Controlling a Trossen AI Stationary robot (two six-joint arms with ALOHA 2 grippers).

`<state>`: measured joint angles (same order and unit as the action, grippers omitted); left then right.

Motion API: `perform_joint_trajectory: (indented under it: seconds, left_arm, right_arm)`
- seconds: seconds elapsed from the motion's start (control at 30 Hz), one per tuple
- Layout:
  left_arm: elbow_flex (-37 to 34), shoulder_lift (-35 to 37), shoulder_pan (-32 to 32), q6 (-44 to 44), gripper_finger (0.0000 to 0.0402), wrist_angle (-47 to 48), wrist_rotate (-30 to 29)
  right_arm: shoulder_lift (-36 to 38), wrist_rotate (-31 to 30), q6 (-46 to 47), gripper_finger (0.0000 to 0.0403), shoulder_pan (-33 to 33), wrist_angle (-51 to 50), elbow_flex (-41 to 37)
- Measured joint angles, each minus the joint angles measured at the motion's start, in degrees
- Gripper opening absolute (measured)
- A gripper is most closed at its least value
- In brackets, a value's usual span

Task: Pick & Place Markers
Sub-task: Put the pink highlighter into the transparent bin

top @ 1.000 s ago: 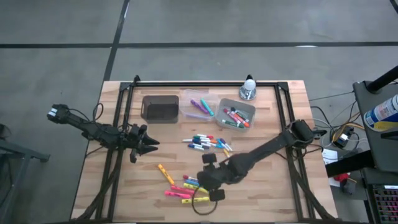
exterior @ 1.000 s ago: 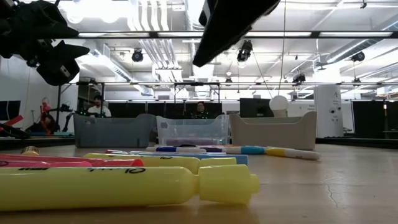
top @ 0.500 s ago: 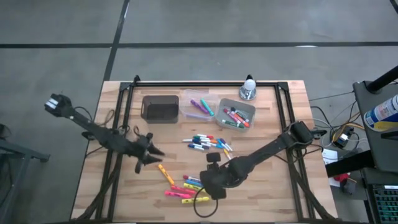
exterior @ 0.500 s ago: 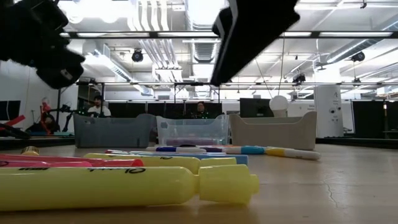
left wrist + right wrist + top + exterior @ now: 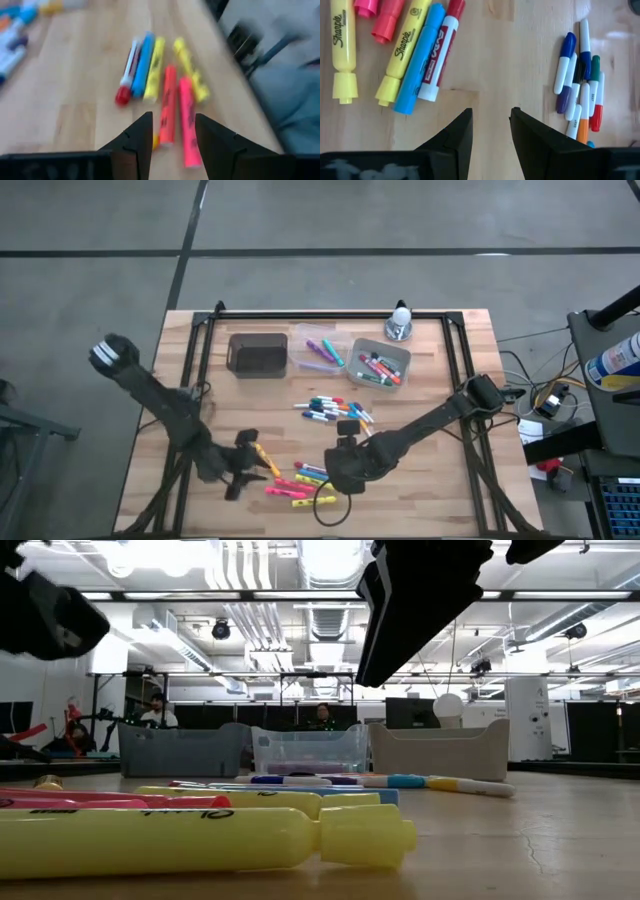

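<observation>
A loose row of neon markers (image 5: 292, 483) lies near the table's front edge: yellow, pink, orange, blue and a red-capped white one (image 5: 126, 75). A cluster of small white-bodied markers (image 5: 330, 410) lies at mid-table. My left gripper (image 5: 246, 470) hovers open just left of the neon row, its fingers pointing at the orange and pink markers (image 5: 170, 102). My right gripper (image 5: 345, 463) hangs open above bare wood (image 5: 492, 75) between the neon row (image 5: 415, 55) and the small markers (image 5: 580, 90). Neither holds anything.
Three bins stand in a row toward the far edge: a dark one (image 5: 257, 353), a clear one (image 5: 320, 350) and a grey one (image 5: 378, 366), the last two holding markers. A white round object (image 5: 400, 320) sits at the far edge. The low view shows a yellow marker (image 5: 200, 838) close up.
My left gripper has swung from the table's left-middle toward the near edge and right, arriving beside the neon markers, and has turned on the way. My right gripper has tipped a little over the same spot. No marker has moved.
</observation>
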<state>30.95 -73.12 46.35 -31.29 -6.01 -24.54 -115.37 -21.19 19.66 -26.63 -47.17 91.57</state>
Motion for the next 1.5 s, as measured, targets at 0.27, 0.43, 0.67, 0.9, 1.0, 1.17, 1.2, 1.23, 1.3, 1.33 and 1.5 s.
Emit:
perform_joint_trajectory:
  seconds: [0.27,0.43,0.67,0.9,1.0,1.17,1.2,1.23,1.3,1.33,1.5]
  left_arm:
    - [13.8,-16.1,1.4,-1.9,0.014,9.4,3.1]
    - [17.0,-20.5,1.6,-5.2,0.014,12.3,5.3]
    - [17.6,-24.9,1.5,-7.5,0.014,12.2,5.0]
    - [17.7,-27.2,1.5,-8.2,0.0135,12.0,3.5]
    - [17.7,-27.0,1.5,-7.9,0.0118,12.1,3.0]
    - [17.7,-26.9,1.2,-7.2,0.0059,12.2,2.8]
    - [17.7,-26.9,1.2,-6.9,0.0053,12.2,2.3]
    - [17.7,-26.8,1.1,-6.3,0.0053,12.2,1.7]
    - [17.8,-26.2,1.0,-5.4,0.0053,13.0,1.1]
    - [17.8,-25.7,0.9,-4.7,0.0053,13.4,0.9]
    - [19.0,-21.3,0.8,-1.7,0.0053,15.8,-1.6]
  right_arm:
    - [0.0,-0.1,2.5,0.0123,0.0,-2.3,-0.1]
    - [0.0,-0.5,2.5,0.0123,0.0,-2.3,-0.2]
    - [0.0,-1.5,2.5,0.0123,0.0,-2.3,-0.3]
    - [0.0,-1.5,2.5,0.0123,0.0,-2.1,-0.3]
    - [0.0,-1.5,2.4,0.0123,0.0,-2.1,-0.3]
    - [0.0,-1.5,2.4,0.0123,0.0,-2.0,-0.3]
    - [0.0,-1.5,2.4,0.0123,0.0,-2.0,-0.3]
    - [0.0,-1.5,2.4,0.0123,0.0,-2.0,-0.3]
    - [0.0,-1.7,2.4,0.0123,0.0,-2.1,-0.3]
    - [0.0,-2.2,2.5,0.0123,0.0,-2.2,-0.3]
    - [0.4,-6.2,3.1,0.0119,0.0,-4.9,-0.4]
